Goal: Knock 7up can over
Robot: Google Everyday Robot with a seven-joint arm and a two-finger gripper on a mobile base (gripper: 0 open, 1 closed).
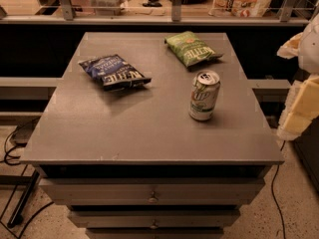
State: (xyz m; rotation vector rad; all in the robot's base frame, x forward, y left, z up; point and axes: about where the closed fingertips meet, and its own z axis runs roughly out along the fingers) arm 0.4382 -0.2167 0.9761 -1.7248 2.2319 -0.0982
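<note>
Grey tabletop (pixel 124 128) bears the 7up can (pixel 204 95), upright, right of centre, near a green chip bag (pixel 192 48). The pale gripper (pixel 300 108) sits at the frame's right edge, apart from the can. I cannot tell whether it is spread or closed.

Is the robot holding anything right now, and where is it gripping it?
Nothing is held: the gripper sits at the right edge, apart from the upright 7up can.

High front view, end effector (pixel 299 111) right
</note>
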